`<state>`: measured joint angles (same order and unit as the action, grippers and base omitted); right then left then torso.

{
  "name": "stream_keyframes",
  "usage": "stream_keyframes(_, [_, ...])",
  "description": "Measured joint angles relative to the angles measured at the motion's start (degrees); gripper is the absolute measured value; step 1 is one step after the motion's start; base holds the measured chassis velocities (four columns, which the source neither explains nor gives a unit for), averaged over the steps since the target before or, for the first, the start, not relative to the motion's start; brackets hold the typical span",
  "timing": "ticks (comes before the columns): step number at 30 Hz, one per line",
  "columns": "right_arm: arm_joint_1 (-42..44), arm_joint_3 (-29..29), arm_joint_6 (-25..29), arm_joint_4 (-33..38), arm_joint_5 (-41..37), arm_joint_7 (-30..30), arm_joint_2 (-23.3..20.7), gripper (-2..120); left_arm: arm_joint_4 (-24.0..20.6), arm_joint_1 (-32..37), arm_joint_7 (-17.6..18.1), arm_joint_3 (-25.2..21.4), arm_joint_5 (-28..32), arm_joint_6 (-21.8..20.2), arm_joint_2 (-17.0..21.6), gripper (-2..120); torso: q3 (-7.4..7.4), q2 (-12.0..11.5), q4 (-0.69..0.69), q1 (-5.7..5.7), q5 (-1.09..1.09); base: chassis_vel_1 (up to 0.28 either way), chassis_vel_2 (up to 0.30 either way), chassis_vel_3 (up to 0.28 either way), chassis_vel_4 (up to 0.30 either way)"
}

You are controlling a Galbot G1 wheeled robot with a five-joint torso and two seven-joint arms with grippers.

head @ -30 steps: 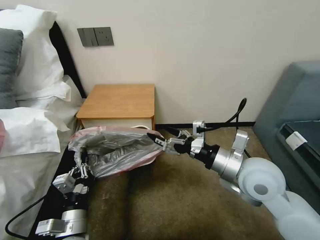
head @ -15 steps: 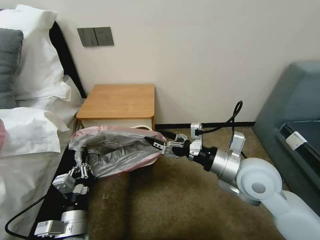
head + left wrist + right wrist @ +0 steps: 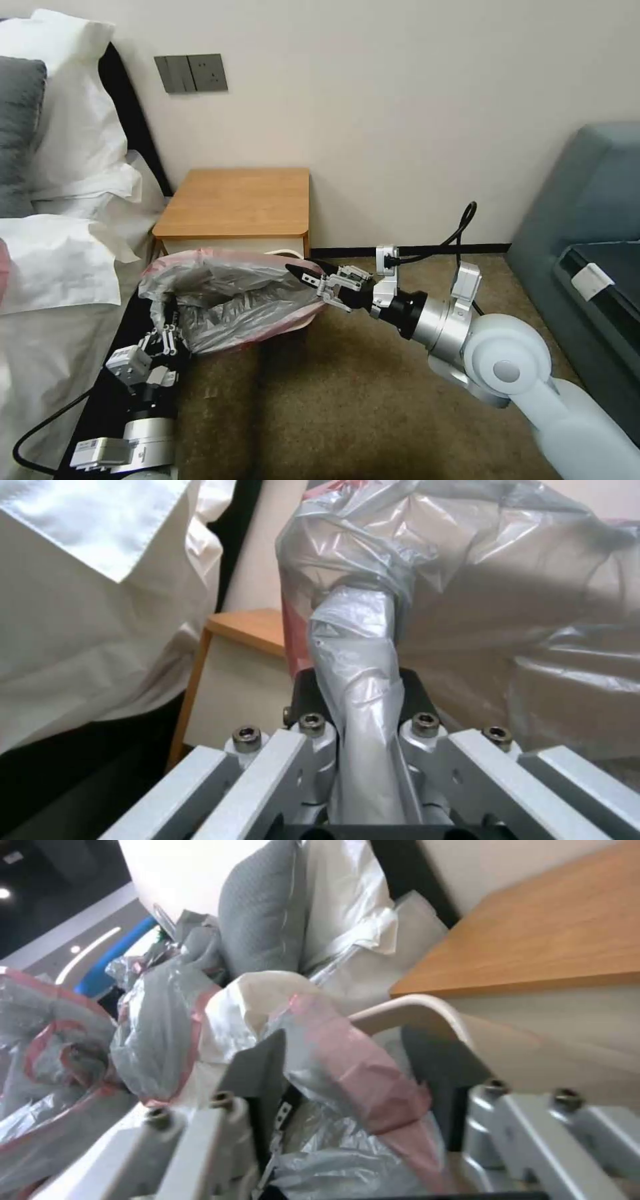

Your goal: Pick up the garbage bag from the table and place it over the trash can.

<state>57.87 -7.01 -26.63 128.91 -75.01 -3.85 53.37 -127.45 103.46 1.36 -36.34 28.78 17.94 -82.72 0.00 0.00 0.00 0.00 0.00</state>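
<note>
Garbage bag [image 3: 230,303] hangs stretched open low in front of the table [image 3: 237,200], w/ pink-edged rim spread wide btwn both arms, above the carpet [image 3: 347,400]. Trash can [image 3: 283,254] sits just behind/under it; only a bit of beige rim peeks over the film, next to the table's white front.

Left gripper [image 3: 167,327] is at the bag's left end, near the bed [image 3: 47,333]; in left wrist view its fingers [image 3: 417,695] are pressed together on a twisted strand of grey film.

Right gripper [image 3: 308,279] is at the bag's right end; fingers [image 3: 253,1075] are closing on a pink-tinted fold of the rim, beige bin rim curving right beside them.

White pillows [image 3: 73,120] lie on the bed, close together.
</note>
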Motion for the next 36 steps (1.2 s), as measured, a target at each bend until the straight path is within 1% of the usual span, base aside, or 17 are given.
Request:
stream_keyframes(3, [0.03, 0.0, 0.02, -0.09, 0.47, -0.01, 0.3, 30, -0.01, -0.25, 0.1, 0.03, 0.01, -0.33, 0.02, 7, 0.0, 0.0, 0.0, 0.0, 0.0, 0.0, 0.0, 0.0, 0.0])
stream_keyframes(4, [0.03, 0.0, 0.02, -0.09, 0.47, -0.01, 0.3, 30, -0.01, -0.25, 0.1, 0.03, 0.01, -0.33, 0.02, 7, 0.0, 0.0, 0.0, 0.0, 0.0, 0.0, 0.0, 0.0, 0.0])
stream_keyframes(7, [0.16, 0.0, 0.02, -0.42, 1.41, -0.33, 0.33, 15, -0.28, -0.36, 0.28, 0.11, 0.05, -0.53, -0.01, 7, 0.0, 0.0, 0.0, 0.0, 0.0, 0.0, 0.0, 0.0, 0.0])
stream_keyframes(8, [0.16, 0.0, 0.02, -0.42, 1.41, -0.33, 0.33, 15, -0.28, -0.36, 0.28, 0.11, 0.05, -0.53, -0.01, 7, 0.0, 0.0, 0.0, 0.0, 0.0, 0.0, 0.0, 0.0, 0.0])
stream_keyframes(9, [0.24, -0.01, 0.02, -0.47, 1.79, -0.54, 0.34, 12, -0.38, -0.39, 0.3, 0.13, 0.05, -0.59, -0.03, 7, 0.0, 0.0, 0.0, 0.0, 0.0, 0.0, 0.0, 0.0, 0.0])
stream_keyframes(10, [0.34, 0.0, 0.02, -0.47, 2.02, -0.71, 0.35, 6, -0.49, -0.42, 0.31, 0.19, 0.05, -0.69, -0.05, 7, 0.0, 0.0, 0.0, 0.0, 0.0, 0.0, 0.0, 0.0, 0.0])
stream_keyframes(12, [0.43, -0.01, 0.02, -0.41, 2.1, -0.79, 0.37, 0, -0.61, -0.51, 0.34, 0.23, 0.05, -0.89, -0.07, 7, 0.0, 0.0, 0.0, 0.0, 0.0, 0.0, 0.0, 0.0, 0.0])
stream_keyframes(17, [0.43, -0.58, 0.17, 0.23, 1.05, -0.56, 0.25, 0, -0.68, -0.53, 0.36, 0.37, -0.16, -0.98, -0.17, 7, 0.0, 0.0, 0.0, 0.0, 0.0, 0.0, 0.0, 0.0, 0.0])
stream_keyframes(21, [0.39, -1.79, 0.3, 2.18, -1.96, 0.47, -0.09, 0, -0.46, -0.38, 0.36, 0.63, -0.9, -0.94, -0.34, 7, 0.0, 0.0, 0.0, 0.0, 0.0, 0.0, 0.0, 0.0, 0.0])
stream_keyframes(25, [-0.04, -2.75, 0.55, 3.57, -4.31, 1.94, -0.47, 0, -0.26, 0.04, 0.23, 1.06, -2.31, -0.59, -0.45, 7, 0.0, 0.0, 0.0, 0.0, 0.0, 0.0, 0.0, 0.0, 0.0])
stream_keyframes(27, [-1.12, -2.9, 0.85, 3.81, -5.3, 3.38, -0.55, 0, -0.17, 0.53, -0.49, 1.44, -3.9, 0.2, -0.48, 7, 0.0, 0.0, 0.0, 0.0, 0.0, 0.0, 0.0, 0.0, 0.0])
stream_keyframes(33, [-3.96, -1.48, 1.24, -0.25, -4.33, 5.57, 0.21, 0, -0.78, 1.5, -1.92, 1.6, -4.69, 0.92, -0.56, 7, 0.0, 0.0, 0.0, 0.0, 0.0, 0.0, 0.0, 0.0, 0.0])
stream_keyframes(35, [-5.17, -0.48, 1.22, -2.61, -2.51, 6.98, 0.72, 0, -1.39, 1.96, -2.57, 1.54, -4.47, 1.22, -0.59, 7, 0.0, 0.0, 0.0, 0.0, 0.0, 0.0, 0.0, 0.0, 0.0])
stream_keyframes(36, [-5.17, -0.48, 1.22, -2.61, -2.51, 6.98, 0.72, 0, -1.39, 1.96, -2.57, 1.54, -4.47, 1.22, -0.59, 7, 0.0, 0.0, 0.0, 0.0, 0.0, 0.0, 0.0, 0.0, 0.0])
